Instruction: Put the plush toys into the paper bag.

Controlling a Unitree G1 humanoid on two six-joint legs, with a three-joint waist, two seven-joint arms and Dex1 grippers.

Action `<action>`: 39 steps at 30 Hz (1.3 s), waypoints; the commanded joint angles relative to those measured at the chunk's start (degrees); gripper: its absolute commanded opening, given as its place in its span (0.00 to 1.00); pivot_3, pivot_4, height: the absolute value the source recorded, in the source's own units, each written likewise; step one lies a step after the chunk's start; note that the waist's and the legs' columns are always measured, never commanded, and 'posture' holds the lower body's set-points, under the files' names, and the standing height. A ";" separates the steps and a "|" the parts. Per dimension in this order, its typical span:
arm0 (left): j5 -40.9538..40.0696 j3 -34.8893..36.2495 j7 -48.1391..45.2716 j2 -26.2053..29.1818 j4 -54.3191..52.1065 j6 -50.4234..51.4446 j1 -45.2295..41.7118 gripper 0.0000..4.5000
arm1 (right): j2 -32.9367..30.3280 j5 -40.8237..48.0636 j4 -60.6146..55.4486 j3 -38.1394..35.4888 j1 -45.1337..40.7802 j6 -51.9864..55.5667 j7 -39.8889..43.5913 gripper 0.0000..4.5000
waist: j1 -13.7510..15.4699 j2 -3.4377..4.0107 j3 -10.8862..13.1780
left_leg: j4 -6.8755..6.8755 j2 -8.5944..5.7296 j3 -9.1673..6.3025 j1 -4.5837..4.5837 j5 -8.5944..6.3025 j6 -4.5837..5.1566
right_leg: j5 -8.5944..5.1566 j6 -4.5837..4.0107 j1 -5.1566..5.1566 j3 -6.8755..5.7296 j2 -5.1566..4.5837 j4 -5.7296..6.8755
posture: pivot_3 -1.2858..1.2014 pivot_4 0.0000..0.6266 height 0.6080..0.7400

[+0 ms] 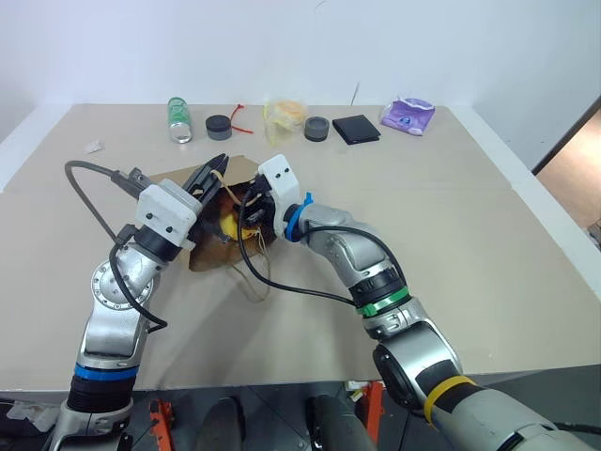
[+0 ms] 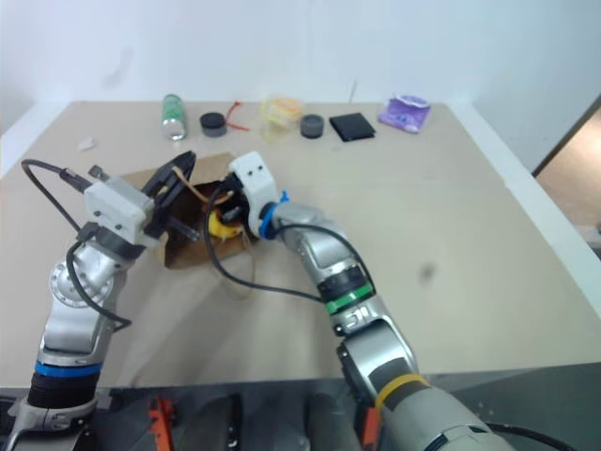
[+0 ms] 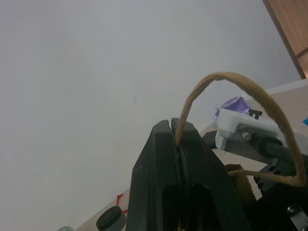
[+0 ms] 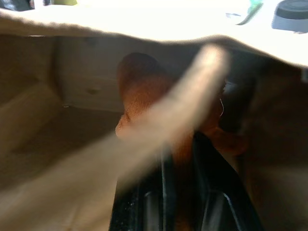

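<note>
R gripper point(image 1: 246, 214) inside paper bag point(image 1: 208, 252) mouth

A broad beige table point(image 1: 470, 235) with a pale edge band fills the scene, its far side set against a plain white wall point(image 1: 300, 42). At the far right, past the table's corner, a strip of reddish-brown wooden floor point(image 1: 575, 169) shows beside a dark edge. The light is even and bright, with only soft shadows on the tabletop.
</note>
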 commanded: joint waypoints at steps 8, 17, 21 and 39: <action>-0.51 0.97 0.89 -0.11 -0.25 -0.19 -1.05 0.00 | -9.33 5.18 -19.51 -3.34 7.11 0.72 10.89 0.98 | 0.05 -0.01 0.00 | 0.00 0.00 -0.01 -0.07 0.00 0.00 | -0.03 0.02 -0.01 -0.01 -0.01 -0.01 | 0.52 0.24 1.00; -1.16 1.45 0.48 0.20 0.11 0.34 -1.02 0.00 | -26.91 2.50 -36.63 1.00 24.66 -15.29 27.57 0.98 | 0.09 -0.01 0.00 | -0.02 0.00 -0.03 -0.03 0.00 0.00 | -0.07 0.00 0.00 -0.02 0.00 -0.01 | 0.52 0.24 1.00; -1.46 1.54 0.26 0.39 0.19 0.55 -0.97 0.00 | -30.92 -2.20 -36.22 5.85 29.52 -20.69 29.91 0.98 | -0.06 -0.01 0.00 | 0.02 -0.01 -0.01 0.02 -0.01 -0.01 | -0.06 -0.01 0.01 -0.01 -0.02 -0.01 | 0.52 0.24 1.00; -1.47 1.61 0.58 0.76 -1.53 2.22 -0.10 0.00 | -19.38 -23.32 -15.54 13.85 25.62 -39.78 14.01 0.81 | 0.01 -0.03 -0.01 | 0.02 -0.02 -0.03 0.30 0.06 -0.13 | 0.05 -0.09 0.13 0.01 0.00 0.01 | 0.52 0.24 1.00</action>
